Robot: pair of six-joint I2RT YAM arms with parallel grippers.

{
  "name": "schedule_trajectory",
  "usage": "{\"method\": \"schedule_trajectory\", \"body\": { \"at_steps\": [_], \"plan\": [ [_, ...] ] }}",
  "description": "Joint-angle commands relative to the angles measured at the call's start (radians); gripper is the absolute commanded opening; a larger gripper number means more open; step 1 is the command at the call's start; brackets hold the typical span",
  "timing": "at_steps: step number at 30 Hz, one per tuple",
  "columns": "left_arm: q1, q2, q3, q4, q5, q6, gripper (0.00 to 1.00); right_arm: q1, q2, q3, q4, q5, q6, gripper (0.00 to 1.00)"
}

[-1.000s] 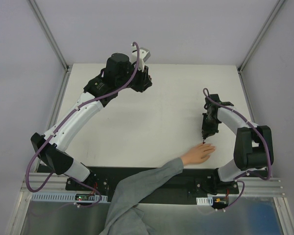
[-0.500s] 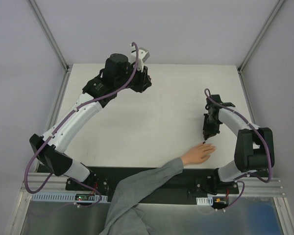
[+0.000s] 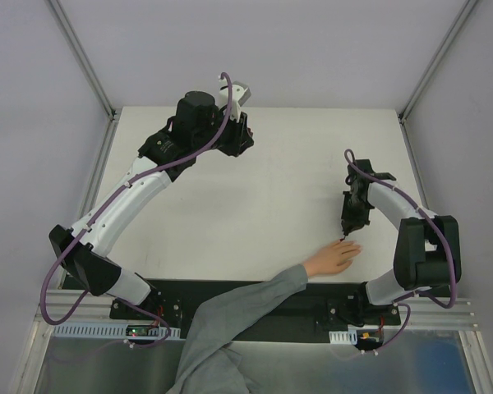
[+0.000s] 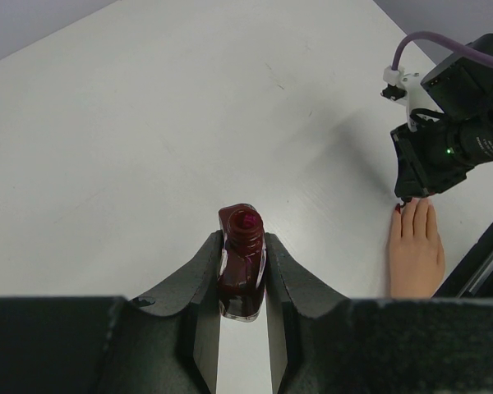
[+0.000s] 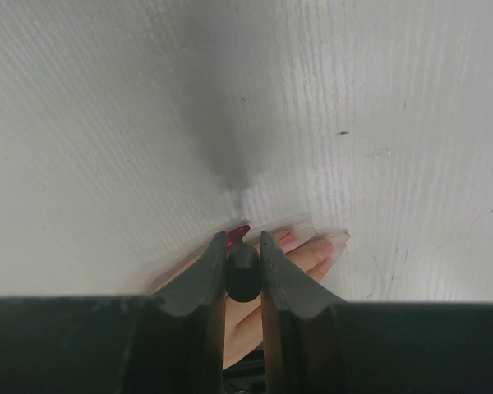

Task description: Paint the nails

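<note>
Far left: left gripper (image 4: 243,246) clamped on open polish bottle (image 4: 241,279); I'd hold it level | Near right: right gripper (image 5: 243,246) clamped on brush cap (image 5: 243,277), over nails (image 5: 238,233) of hand (image 3: 333,256), one red | I'd stroke lightly, short, toward the tip.

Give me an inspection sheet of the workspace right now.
Surface: white table, faint scuffs.
Job's things: hand flat near the front edge; one nail red, others look unpainted; bottle uncapped.
Clutter: nothing seen.
Grippers: left gripper shut on bottle; right gripper shut on black cap, over the fingertips.
Cables: purple cables along arms.
Surroundings: grey walls; grey sleeve.
</note>
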Motion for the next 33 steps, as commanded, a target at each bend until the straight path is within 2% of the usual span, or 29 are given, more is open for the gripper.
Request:
{"method": "schedule_trajectory", "body": {
  "at_steps": [1, 14, 22, 33],
  "plan": [
    [-0.008, -0.048, 0.000, 0.037, -0.016, 0.004, 0.00, 0.002, -0.021, -0.007, -0.027, -0.004, 0.009, 0.00],
    [-0.008, -0.051, -0.005, 0.040, -0.016, 0.004, 0.00, -0.001, -0.027, -0.014, -0.027, 0.019, 0.015, 0.00],
    [-0.006, -0.053, -0.005, 0.040, -0.020, 0.009, 0.00, -0.004, 0.032, 0.055, -0.015, 0.016, 0.015, 0.01],
    [-0.006, -0.054, -0.007, 0.040, -0.023, 0.012, 0.00, -0.013, 0.052, 0.057, -0.006, 0.022, 0.015, 0.00]
  ]
}}
